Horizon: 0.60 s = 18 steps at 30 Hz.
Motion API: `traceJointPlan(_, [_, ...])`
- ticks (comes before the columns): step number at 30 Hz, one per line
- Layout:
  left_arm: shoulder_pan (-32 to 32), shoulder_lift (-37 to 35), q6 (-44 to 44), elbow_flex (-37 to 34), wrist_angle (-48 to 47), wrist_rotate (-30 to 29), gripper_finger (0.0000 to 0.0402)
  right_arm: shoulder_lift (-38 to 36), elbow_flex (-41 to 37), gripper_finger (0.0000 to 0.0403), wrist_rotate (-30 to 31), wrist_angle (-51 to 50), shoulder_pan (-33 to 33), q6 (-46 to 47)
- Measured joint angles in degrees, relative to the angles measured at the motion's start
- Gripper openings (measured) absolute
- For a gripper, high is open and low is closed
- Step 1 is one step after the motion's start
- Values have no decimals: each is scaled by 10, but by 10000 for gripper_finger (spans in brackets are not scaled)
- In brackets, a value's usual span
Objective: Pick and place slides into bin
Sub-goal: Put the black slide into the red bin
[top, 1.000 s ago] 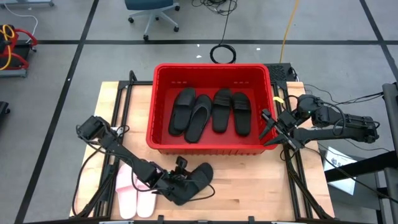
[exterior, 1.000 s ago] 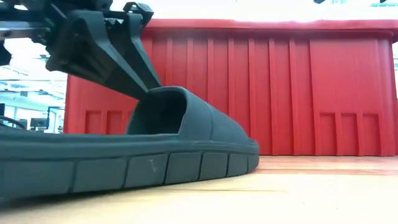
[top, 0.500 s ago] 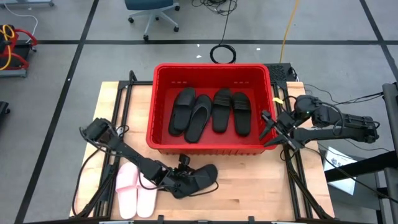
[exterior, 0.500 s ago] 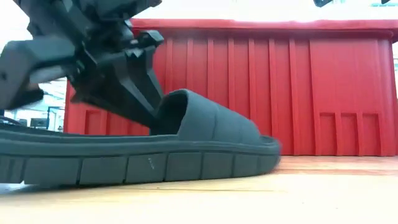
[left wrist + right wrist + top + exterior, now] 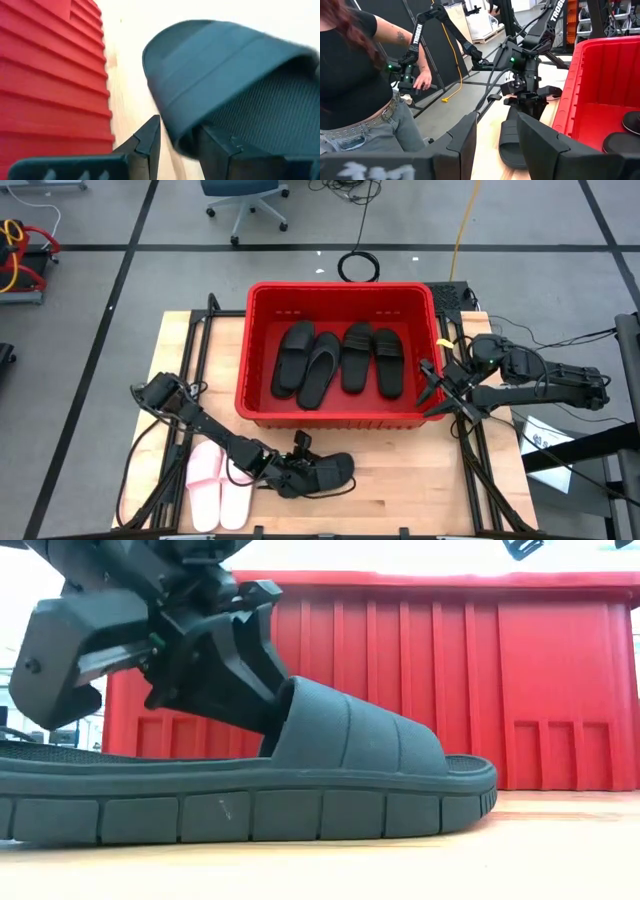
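Left gripper [image 5: 300, 463] jaws straddling black slide [image 5: 328, 474] strap (table) — 4 in bin [image 5: 262, 308]

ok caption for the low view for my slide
Left gripper at the strap of a black sandal on the table, red bin behind.

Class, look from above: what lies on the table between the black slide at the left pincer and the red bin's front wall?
In the high view, only bare wooden table separates the black slide from the red bin.

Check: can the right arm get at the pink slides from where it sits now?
Probably not: the right gripper sits beside the bin, which lies between it and the pink slides.
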Motion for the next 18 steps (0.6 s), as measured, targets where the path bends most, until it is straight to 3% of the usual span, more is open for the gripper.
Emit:
traceJointPlan(9, [15, 0, -4, 0, 17, 12, 102, 0, 0, 130, 0, 0, 0, 0])
traceJointPlan(18, [46, -1, -32, 0, 19, 62, 8, 0, 0, 130, 3, 0, 0, 0])
